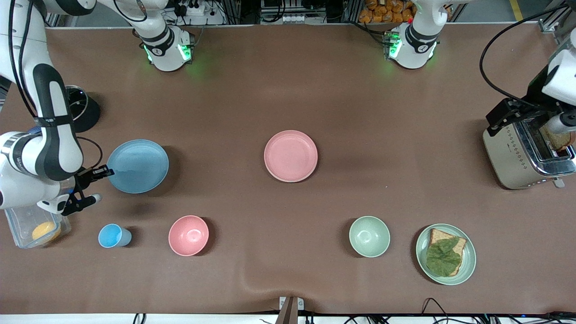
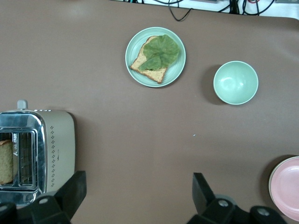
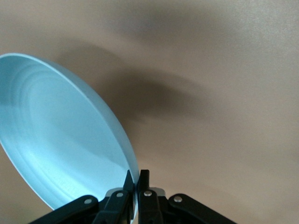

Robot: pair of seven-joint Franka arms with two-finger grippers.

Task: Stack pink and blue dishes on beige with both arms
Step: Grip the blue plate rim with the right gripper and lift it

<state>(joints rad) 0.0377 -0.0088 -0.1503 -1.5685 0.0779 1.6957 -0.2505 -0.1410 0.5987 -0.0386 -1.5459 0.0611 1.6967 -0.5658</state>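
My right gripper [image 1: 107, 171] is closed on the rim of the blue plate [image 1: 138, 166], at the plate's 9 o'clock edge in the front view. In the right wrist view the two fingers [image 3: 140, 184] pinch the thin rim [image 3: 132, 161] and the plate is tilted up off the table, with its shadow on the brown cloth under it. I judge that I hold it by the edge because a flat plate gives no other place to grip.

My left gripper [image 2: 135, 196] hangs with its jaws wide apart and holds nothing. It is over the toaster [image 1: 527, 155] at the left arm's end of the table, and this arm is moving.

The pink plate [image 1: 290, 155] lies flat at the middle of the table, at 3 o'clock from the blue plate and well apart from it. I see no beige plate in any view. The pink bowl [image 1: 188, 235] and the small blue cup [image 1: 113, 236] stand nearer to the front camera than the blue plate.
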